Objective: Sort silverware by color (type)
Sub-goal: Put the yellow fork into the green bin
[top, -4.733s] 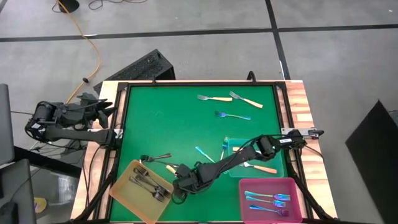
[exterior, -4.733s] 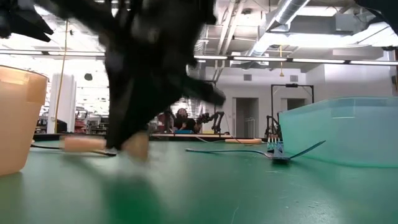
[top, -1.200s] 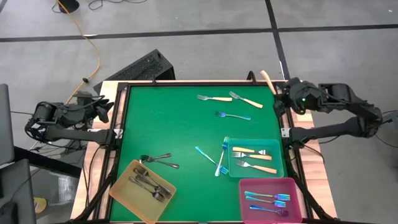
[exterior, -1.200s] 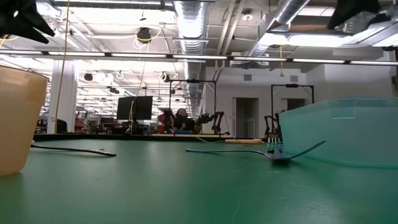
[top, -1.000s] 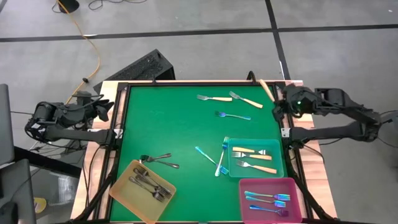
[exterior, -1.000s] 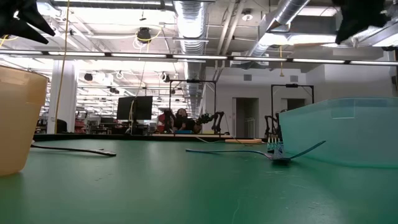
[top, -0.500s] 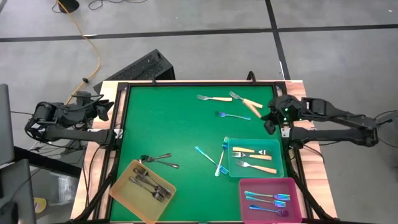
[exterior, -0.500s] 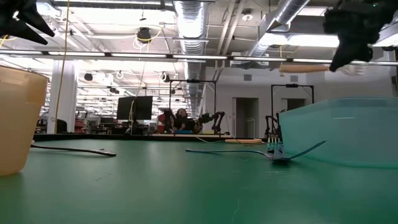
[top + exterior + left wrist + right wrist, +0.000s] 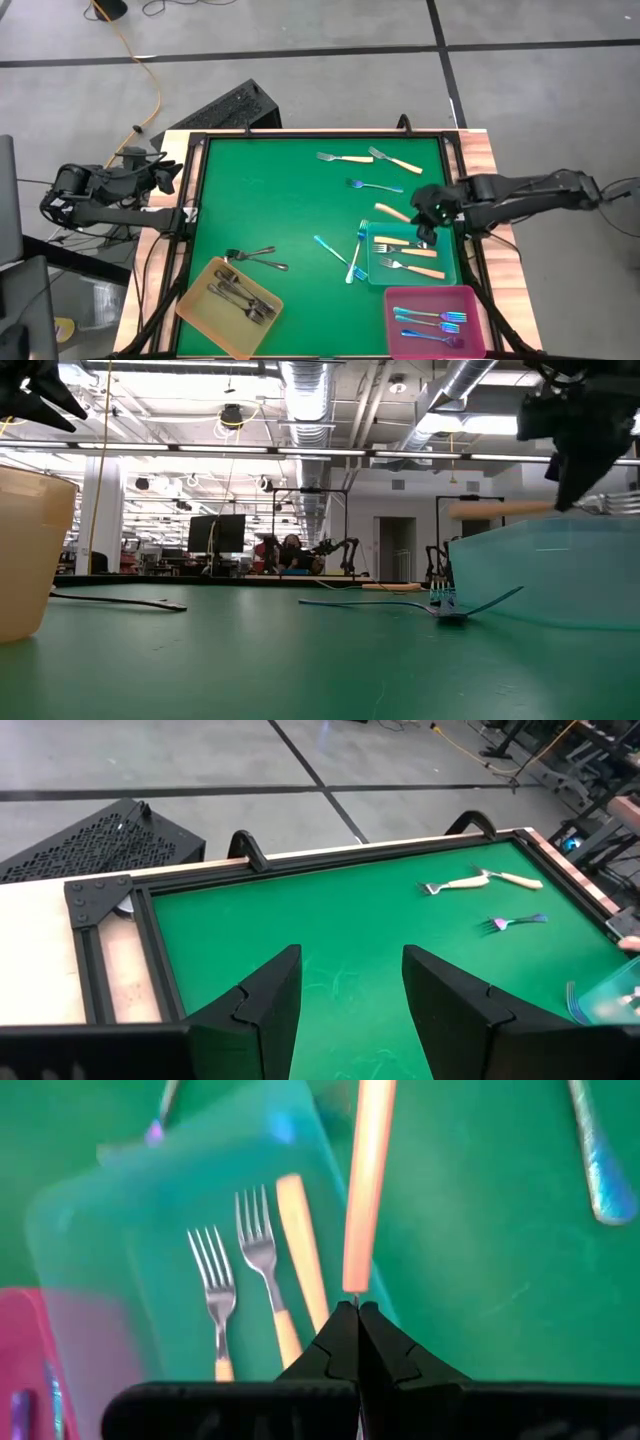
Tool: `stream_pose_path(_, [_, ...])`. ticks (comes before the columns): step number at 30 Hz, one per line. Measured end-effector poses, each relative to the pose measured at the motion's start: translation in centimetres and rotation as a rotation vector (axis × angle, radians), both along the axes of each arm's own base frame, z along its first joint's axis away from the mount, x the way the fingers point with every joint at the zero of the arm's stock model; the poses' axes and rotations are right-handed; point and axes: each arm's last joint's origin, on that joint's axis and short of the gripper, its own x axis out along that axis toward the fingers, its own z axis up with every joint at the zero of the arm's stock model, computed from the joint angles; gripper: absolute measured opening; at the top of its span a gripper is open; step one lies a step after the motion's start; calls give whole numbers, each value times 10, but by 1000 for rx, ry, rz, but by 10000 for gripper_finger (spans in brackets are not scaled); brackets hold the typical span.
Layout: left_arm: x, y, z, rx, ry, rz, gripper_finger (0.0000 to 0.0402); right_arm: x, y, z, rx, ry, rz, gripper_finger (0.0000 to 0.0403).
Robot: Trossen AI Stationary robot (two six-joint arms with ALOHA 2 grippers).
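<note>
My right gripper is shut on a tan-handled fork just above the far edge of the teal tray. Three tan-handled forks lie in that tray. Another two lie on the green mat at the far side, with a blue fork near them. Two blue forks lie by the teal tray's left wall and dark forks beside the yellow tray. My left gripper waits open off the table's left edge. My right gripper pinches the fork just behind the near end of its tan handle with its shut fingertips. The fingers slant down from the table's right side and lie along the fork. The handle sticks out ahead of them, about level, lifted clear of tray and mat.
A pink tray with blue forks stands at the near right corner, and the yellow tray holds several dark forks. A raised black frame rims the green mat, whose far left is bare.
My right gripper has come down from the table's far right corner toward the near edge and the teal tray, tipping more steeply downward. The tan-handled fork came with it, its handle now pointing toward the table's left.
</note>
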Motion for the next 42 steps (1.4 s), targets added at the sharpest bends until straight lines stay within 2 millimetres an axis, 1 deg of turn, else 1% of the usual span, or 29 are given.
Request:
stream_pose_path(4, [0,0,0,-2,-3,2,158,8,13,-7,-28,42,27,15])
stream_pose_path(8, [0,0,0,-2,-3,3,158,15,27,-9,-28,21,73,15])
stream_pose_path(11, [0,0,0,-1,-2,3,158,17,35,-12,-9,29,67,15])
stream_pose_path(18, [-1,0,-1,0,15,5,158,16,52,-18,31,69,-42,15])
stream_pose_path(21, [-2,0,-2,0,21,6,158,15,60,-20,41,82,-63,15])
stream_pose_path(32, [-2,0,-2,-5,16,10,158,4,82,-22,57,92,-36,15])
stream_pose_path(38, [-2,0,-2,-5,18,7,158,6,93,-31,61,140,-70,15])
stream_pose_path(42, [-2,0,-2,-7,19,4,158,11,99,-42,40,198,-118,15])
